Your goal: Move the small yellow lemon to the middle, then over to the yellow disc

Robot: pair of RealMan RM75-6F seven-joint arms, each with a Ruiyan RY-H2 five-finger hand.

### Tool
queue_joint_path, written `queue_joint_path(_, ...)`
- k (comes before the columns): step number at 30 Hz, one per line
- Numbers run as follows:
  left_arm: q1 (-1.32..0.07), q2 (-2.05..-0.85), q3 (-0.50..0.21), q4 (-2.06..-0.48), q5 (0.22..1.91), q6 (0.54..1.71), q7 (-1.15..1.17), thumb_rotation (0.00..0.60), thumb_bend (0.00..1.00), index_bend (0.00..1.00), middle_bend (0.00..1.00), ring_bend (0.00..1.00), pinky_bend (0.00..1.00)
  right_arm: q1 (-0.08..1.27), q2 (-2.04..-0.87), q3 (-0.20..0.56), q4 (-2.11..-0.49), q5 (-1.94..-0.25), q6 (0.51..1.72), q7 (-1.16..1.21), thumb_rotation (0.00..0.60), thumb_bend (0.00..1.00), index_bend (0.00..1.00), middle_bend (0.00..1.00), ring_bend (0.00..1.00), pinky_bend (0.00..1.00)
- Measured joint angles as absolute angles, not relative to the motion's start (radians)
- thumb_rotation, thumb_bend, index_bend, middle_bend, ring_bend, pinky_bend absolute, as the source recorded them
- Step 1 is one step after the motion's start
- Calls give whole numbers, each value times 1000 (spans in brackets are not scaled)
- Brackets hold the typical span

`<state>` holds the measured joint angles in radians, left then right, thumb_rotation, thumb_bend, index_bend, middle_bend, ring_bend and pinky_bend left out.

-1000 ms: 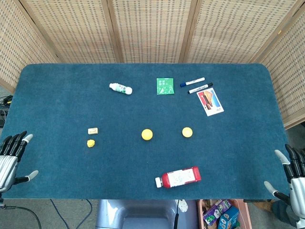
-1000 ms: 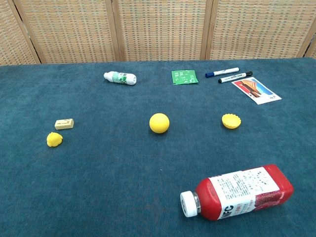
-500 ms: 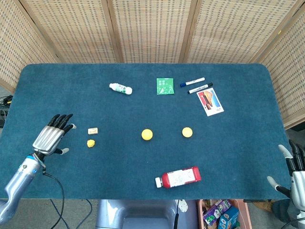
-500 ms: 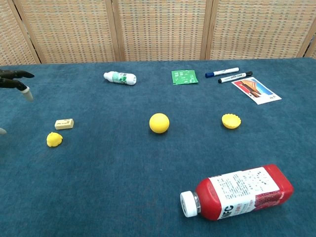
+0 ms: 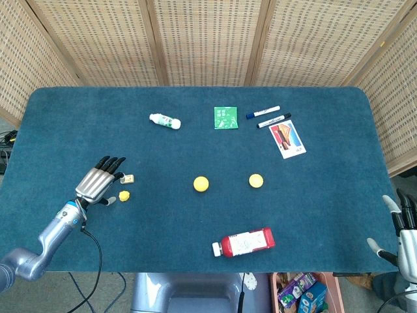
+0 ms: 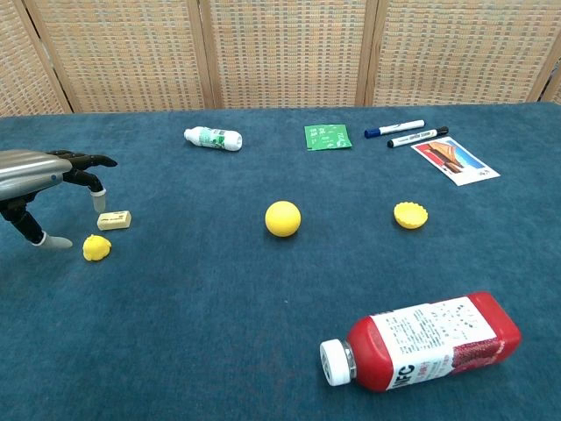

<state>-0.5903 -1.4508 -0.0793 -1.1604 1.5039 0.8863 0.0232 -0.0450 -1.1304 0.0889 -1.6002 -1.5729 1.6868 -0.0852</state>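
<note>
The small yellow lemon [image 5: 124,195] [image 6: 97,248] lies on the left part of the blue table [image 5: 326,182], just in front of a small beige block [image 5: 128,178] [image 6: 114,220]. My left hand [image 5: 99,182] [image 6: 44,189] hovers close on the lemon's left, fingers spread and holding nothing, thumb tip near the lemon. The yellow disc [image 5: 256,180] [image 6: 409,214] sits right of centre. My right hand [image 5: 404,228] is open off the table's front right corner, seen only in the head view.
A yellow ball [image 5: 201,184] [image 6: 282,218] rests at the middle. A red bottle [image 5: 244,242] [image 6: 421,342] lies near the front edge. At the back are a white bottle [image 5: 165,120], a green packet [image 5: 225,117], two markers [image 5: 268,116] and a card [image 5: 287,139].
My left hand has swung in from the table's left edge toward the right, ending beside the lemon. The right hand has dropped slightly lower at the corner.
</note>
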Motion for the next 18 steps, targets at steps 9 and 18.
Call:
queue_joint_path(9, -601, -1471, -54, -1143, 1496, 874, 38, 600, 277, 401, 0, 0, 0, -41, -1132, 92, -1598, -1561, 1677, -84, 600, 0, 0, 0, 0, 0)
queue_joint_path(18, -615, -1490, -39, -1132, 1491, 862, 45, 600, 279, 408, 0, 0, 0, -40, -1130, 93, -1597, -1554, 1671, -79, 600, 0, 0, 0, 0, 0)
